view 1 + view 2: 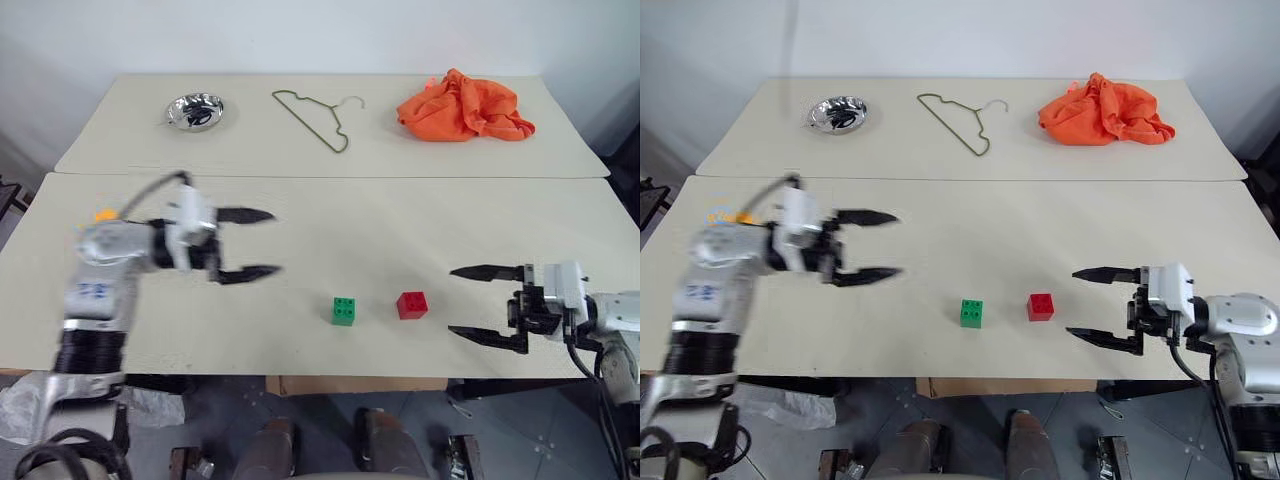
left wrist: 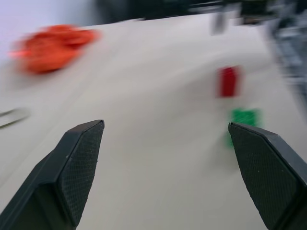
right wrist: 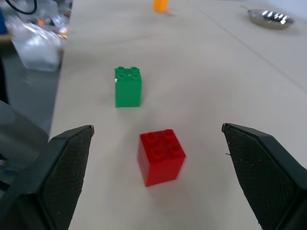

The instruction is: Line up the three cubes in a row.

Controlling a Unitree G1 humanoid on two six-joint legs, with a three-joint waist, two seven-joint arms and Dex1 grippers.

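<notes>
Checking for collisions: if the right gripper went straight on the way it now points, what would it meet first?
Probably the red cube, which sits between the right gripper's open fingers' line; the green cube lies beyond.

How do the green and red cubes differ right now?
The green cube sits on the left of the pair; the red cube is on the right, nearer the open right end effector. In the right wrist view the red cube sits turned at an angle, while the green one faces squarely. They differ in colour. Both stand upright, studs up, apart from each other, on the table, and neither is held.
</notes>
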